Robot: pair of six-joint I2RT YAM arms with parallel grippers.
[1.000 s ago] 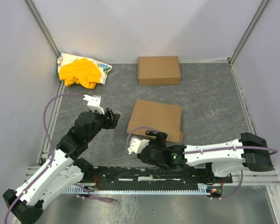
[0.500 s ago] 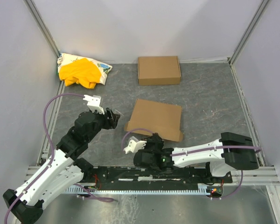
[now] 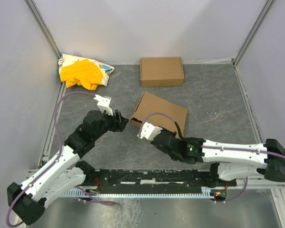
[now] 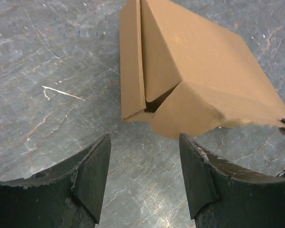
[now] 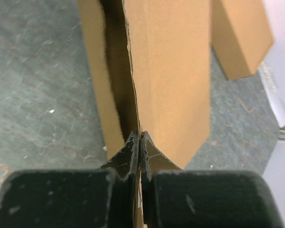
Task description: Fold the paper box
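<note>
The paper box [image 3: 162,111] is a brown cardboard mailer lying partly folded mid-table and turned at an angle. My right gripper [image 3: 174,135] is at its near edge, shut on a thin cardboard panel edge [image 5: 133,76] that stands up between the fingers. In the right wrist view the gripper [image 5: 140,137] pinches that panel, and the box [image 5: 173,71] stretches away from it. My left gripper [image 3: 125,120] hovers open just short of the box's left corner. The left wrist view shows that gripper [image 4: 143,138] empty over the table, with the box's loose side flap [image 4: 190,111] ahead of it.
A neat closed brown carton [image 3: 162,71] sits at the back centre, also visible as the carton [image 5: 240,38] beyond the box. A yellow cloth bundle [image 3: 83,72] lies in the back left corner. Grey walls and metal rails [image 3: 244,90] bound the table.
My right gripper has closed on the box's near panel and shifted right and forward, turning the box and lifting its near edge. My left gripper moved right, toward the box's corner.
</note>
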